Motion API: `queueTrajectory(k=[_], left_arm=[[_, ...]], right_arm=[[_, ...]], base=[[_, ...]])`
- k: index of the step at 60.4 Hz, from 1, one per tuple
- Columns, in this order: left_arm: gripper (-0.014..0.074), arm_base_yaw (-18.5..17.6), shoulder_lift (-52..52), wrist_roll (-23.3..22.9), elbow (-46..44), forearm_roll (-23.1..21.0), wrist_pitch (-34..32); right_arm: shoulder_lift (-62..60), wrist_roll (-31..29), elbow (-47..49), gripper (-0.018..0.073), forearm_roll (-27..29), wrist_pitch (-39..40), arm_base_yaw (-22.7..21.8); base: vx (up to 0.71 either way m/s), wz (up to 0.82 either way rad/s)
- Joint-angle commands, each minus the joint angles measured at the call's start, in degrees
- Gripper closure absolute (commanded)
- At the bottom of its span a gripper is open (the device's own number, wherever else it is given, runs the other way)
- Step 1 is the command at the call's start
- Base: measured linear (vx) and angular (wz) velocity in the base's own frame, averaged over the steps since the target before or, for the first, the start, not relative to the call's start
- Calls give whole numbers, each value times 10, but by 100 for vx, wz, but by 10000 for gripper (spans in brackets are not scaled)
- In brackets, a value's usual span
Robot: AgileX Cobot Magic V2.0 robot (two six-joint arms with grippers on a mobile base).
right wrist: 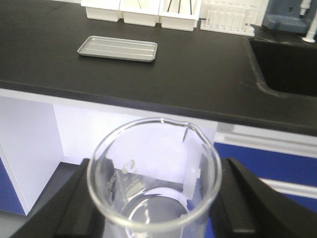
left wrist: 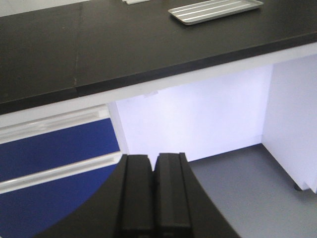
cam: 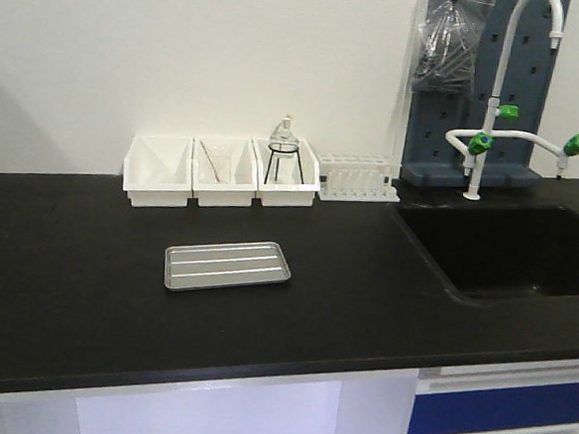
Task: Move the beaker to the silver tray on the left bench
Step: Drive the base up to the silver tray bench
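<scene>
The beaker (right wrist: 153, 171) sits clamped between the 2 black fingers of my right gripper (right wrist: 154, 213), upright, rim toward the wrist camera. It hangs in front of the left bench (cam: 88, 263), short of its front edge and well apart from the silver tray (cam: 227, 265). The picture's lower edge cuts off the beaker's base, and faint white markings on the glass wall are too blurred for me to read. The front camera shows only a sliver of the beaker's rim, and neither arm.

The tray lies flat on the black worktop, nothing in it. My left gripper (left wrist: 153, 193) has its fingers pressed together with nothing between them, pointing at the recess under the bench; only part of the tray shows in that view.

Behind the tray, 3 white bins (cam: 223, 173) stand against the wall, a glass flask (cam: 285, 139) on a stand in the right one. A test-tube rack (cam: 358, 176) stands beside them, then the sink (cam: 506, 252), cut off at the right.
</scene>
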State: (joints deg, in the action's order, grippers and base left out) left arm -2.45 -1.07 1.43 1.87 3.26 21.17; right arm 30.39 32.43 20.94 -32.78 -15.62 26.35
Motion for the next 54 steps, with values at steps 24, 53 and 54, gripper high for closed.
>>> queueTrajectory(k=[24, 53, 54], left_arm=[[595, -4, -4, -1, 11, -2, -43], [595, -4, -4, -1, 11, -2, -43], [595, -4, -4, -1, 11, -2, -43]], right_arm=[[0, -2, 16, 571, -14, 35, -1], [0, -2, 16, 571, -14, 35, -1], [0, -2, 16, 571, -14, 35, -1]], base=[[35, 16], [35, 19], [32, 26]])
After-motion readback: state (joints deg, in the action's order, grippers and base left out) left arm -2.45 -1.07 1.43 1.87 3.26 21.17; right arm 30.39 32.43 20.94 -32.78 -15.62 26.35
